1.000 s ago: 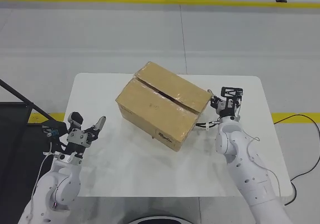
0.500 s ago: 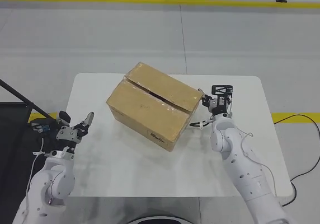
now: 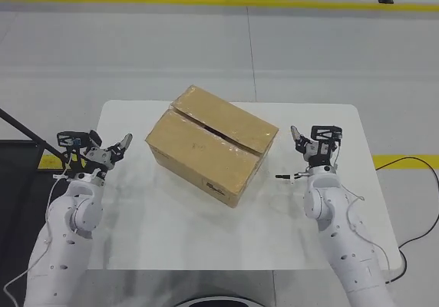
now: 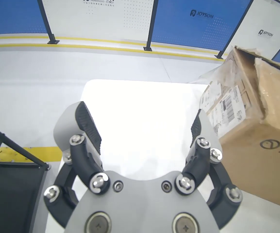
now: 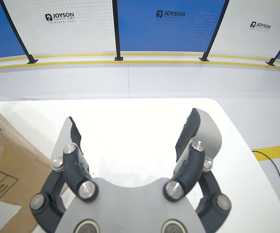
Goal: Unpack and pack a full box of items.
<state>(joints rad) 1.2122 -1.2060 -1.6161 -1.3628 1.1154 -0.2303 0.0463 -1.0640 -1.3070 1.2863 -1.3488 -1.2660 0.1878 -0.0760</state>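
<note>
The cardboard box [image 3: 210, 152] sits skewed on the white tabletop [image 3: 173, 226], toward its far side. Its top flaps are folded down along a centre seam, though I cannot tell whether tape holds them. The left gripper [image 3: 110, 144] hangs over the tabletop's left edge, apart from the box, jaws spread and empty. The right gripper [image 3: 311, 140] is near the box's right end, jaws likewise spread.

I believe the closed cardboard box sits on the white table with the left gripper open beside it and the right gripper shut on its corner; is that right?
Not quite: the right wrist view shows the right gripper open, beside the cardboard box, not touching it. The table and left gripper are as you say.
</note>
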